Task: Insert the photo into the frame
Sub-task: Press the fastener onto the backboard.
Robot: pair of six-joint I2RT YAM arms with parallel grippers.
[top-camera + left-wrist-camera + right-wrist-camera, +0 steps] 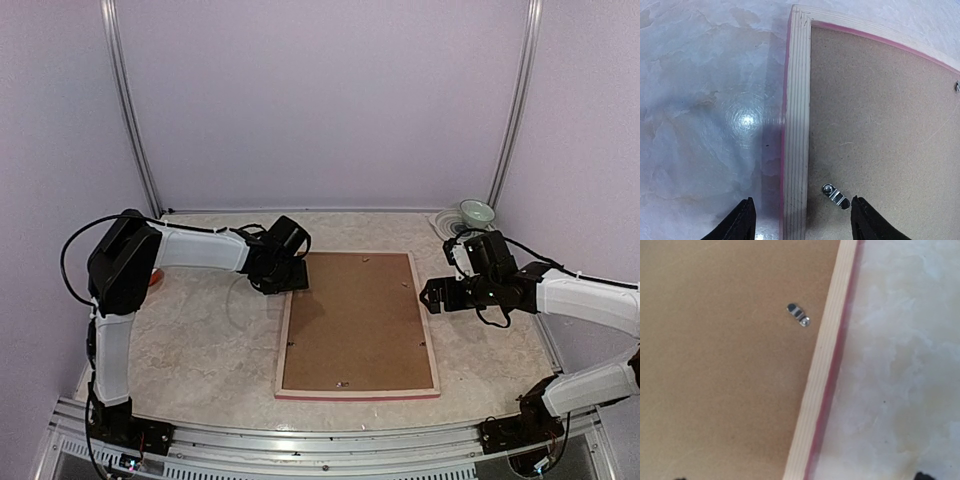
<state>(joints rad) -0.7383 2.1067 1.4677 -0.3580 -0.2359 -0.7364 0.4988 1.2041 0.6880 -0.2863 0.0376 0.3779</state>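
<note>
Left end effector (pixel 290 278), top view: over the far-left corner of the large rectangular frame, pink-edged with a pale wood back (pixel 284 350), which lies face down mid-bench (pixel 200 340), long axis running near to far. A plain brown backing board (pixel 355 320) fills its opening. Right end effector (pixel 430 296) sits just beside the right rail toward the far end, pointing in at it. The sunset photo shows in no view; cannot tell whether it lies under the board or elsewhere. Left wrist view: the two black fingers (pixel 742 222) stand partly apart and grip nothing. They straddle the wooden left rail, one tip over bare bench, the other over the board. A small metal turn clip (pixel 836 196) lies on the board between the tips, just inside the rail. Right wrist view: jaws spread wide, only the tips showing at the bottom corners, nothing held. The right rail runs diagonally below, with a second metal clip (pixel 798 314) on the board just inside it, ahead of the tips. Judgement: the left arm is the nearer to its clip, which lies directly between its jaws, so the coming move likely turns on that clip.
</note>
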